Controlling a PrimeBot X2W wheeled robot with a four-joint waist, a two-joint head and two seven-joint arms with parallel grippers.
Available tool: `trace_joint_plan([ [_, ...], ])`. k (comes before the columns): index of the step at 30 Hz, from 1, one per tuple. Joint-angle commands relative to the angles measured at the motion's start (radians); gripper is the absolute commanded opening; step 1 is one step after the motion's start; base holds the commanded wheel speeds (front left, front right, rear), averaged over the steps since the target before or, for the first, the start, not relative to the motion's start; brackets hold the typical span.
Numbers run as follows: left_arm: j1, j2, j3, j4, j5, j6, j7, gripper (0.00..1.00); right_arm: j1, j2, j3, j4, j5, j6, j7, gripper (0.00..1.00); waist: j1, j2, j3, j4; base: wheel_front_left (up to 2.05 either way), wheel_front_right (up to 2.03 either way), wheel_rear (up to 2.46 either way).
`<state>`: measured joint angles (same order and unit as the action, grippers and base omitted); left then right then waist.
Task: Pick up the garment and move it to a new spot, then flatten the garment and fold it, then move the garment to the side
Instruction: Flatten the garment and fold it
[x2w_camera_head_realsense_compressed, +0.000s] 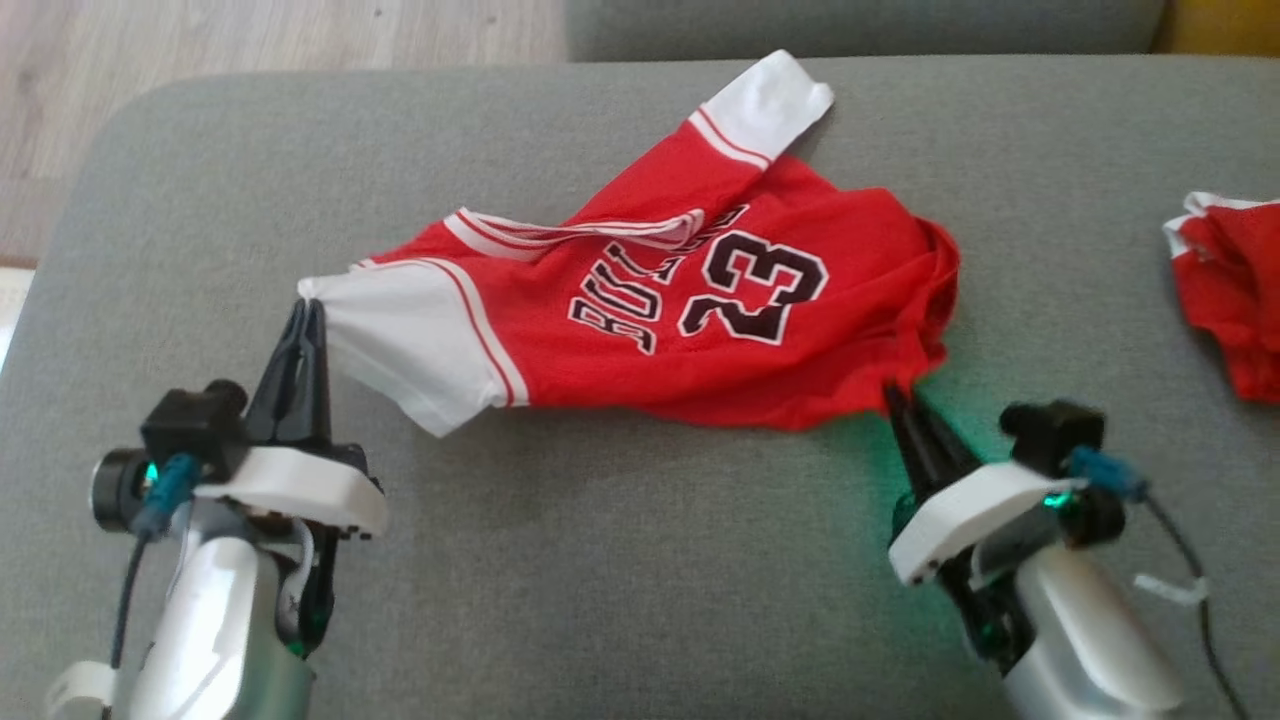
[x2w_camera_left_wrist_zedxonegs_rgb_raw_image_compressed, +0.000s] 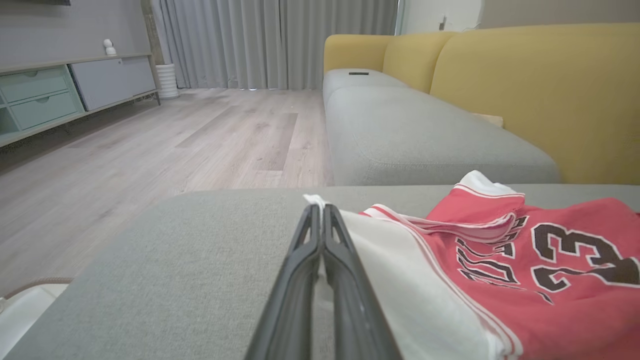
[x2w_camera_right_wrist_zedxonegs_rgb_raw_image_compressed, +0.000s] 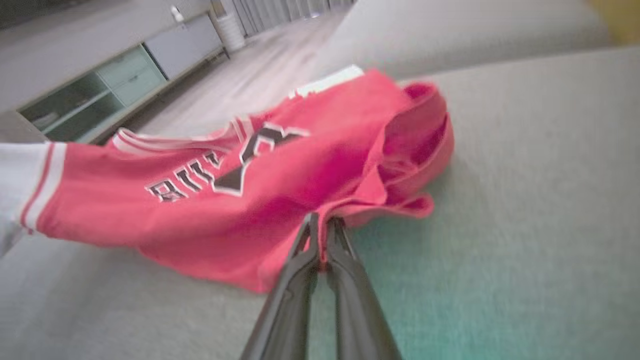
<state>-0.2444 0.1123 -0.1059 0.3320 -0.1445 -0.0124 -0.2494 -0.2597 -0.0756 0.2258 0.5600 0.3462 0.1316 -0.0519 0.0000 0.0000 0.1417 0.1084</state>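
Lying rumpled across the middle of the grey cushion (x2w_camera_head_realsense_compressed: 600, 560), the red jersey (x2w_camera_head_realsense_compressed: 700, 330) shows its black "23" and lettering face up. One white sleeve (x2w_camera_head_realsense_compressed: 410, 340) stretches toward the robot's left, and the other sleeve (x2w_camera_head_realsense_compressed: 765, 100) points to the cushion's far edge. The left hand (x2w_camera_head_realsense_compressed: 305, 310) has its two dark fingers pressed together on the tip of the nearer white sleeve; in the left wrist view the same hand (x2w_camera_left_wrist_zedxonegs_rgb_raw_image_compressed: 320, 210) pinches a small fold of white cloth at its fingertips. The right hand (x2w_camera_head_realsense_compressed: 893, 392) is clamped on the red hem at the jersey's near right corner, and in the blurred right wrist view its fingers (x2w_camera_right_wrist_zedxonegs_rgb_raw_image_compressed: 322, 220) meet with red fabric caught between them, the hem bunched up just beyond. A green glow tints the cushion beside that hand. Well apart from the jersey, a second red garment (x2w_camera_head_realsense_compressed: 1230, 290) lies crumpled at the cushion's right edge. Beyond the cushion are a wooden floor (x2w_camera_head_realsense_compressed: 200, 60), a sofa with a yellow back (x2w_camera_left_wrist_zedxonegs_rgb_raw_image_compressed: 540, 90), grey curtains (x2w_camera_left_wrist_zedxonegs_rgb_raw_image_compressed: 250, 40) and a low cabinet (x2w_camera_left_wrist_zedxonegs_rgb_raw_image_compressed: 50, 95) against the wall.
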Motion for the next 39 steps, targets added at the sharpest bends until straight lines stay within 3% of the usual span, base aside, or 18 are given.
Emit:
trace_joint_plan([
  [1,-0.036,0.019,0.052,-0.044,-0.003,-0.011,-0.012,0.0,-0.036,-0.035,0.037,-0.088,0.027,-0.001,-0.025,0.0,0.0,0.0,-0.016,-0.013,0.0,0.0,0.0],
  [10,-0.105,-0.008,0.14,-0.117,-0.095,-0.046,-0.012,0.0,-0.131,-0.201,0.034,-0.382,0.057,-0.001,-0.008,0.0,0.0,0.0,-0.08,-0.054,0.0,0.0,0.0],
  [16,-0.228,-0.015,0.155,-0.171,-0.161,-0.068,-0.004,0.0,-0.235,-0.273,0.024,-0.52,0.054,-0.001,0.04,0.0,0.0,0.0,-0.135,-0.07,0.0,0.0,0.0],
  [22,-0.363,-0.003,0.171,-0.29,-0.192,-0.059,0.034,0.0,-0.317,-0.315,0.005,-0.608,0.026,-0.001,0.11,0.0,0.0,0.0,-0.186,-0.086,0.0,0.0,0.0],
  [32,-0.422,0.056,0.217,-0.536,-0.216,-0.006,0.205,0.0,-0.3,-0.252,-0.127,-0.796,-0.024,-0.001,0.323,0.0,0.0,0.0,-0.153,-0.114,0.0,0.0,0.0],
  [39,-0.583,0.127,0.182,-0.459,-0.196,-0.033,0.286,0.0,-0.432,-0.243,-0.145,-0.76,-0.024,-0.001,0.362,0.0,0.0,0.0,0.061,-0.13,0.0,0.0,0.0],
])
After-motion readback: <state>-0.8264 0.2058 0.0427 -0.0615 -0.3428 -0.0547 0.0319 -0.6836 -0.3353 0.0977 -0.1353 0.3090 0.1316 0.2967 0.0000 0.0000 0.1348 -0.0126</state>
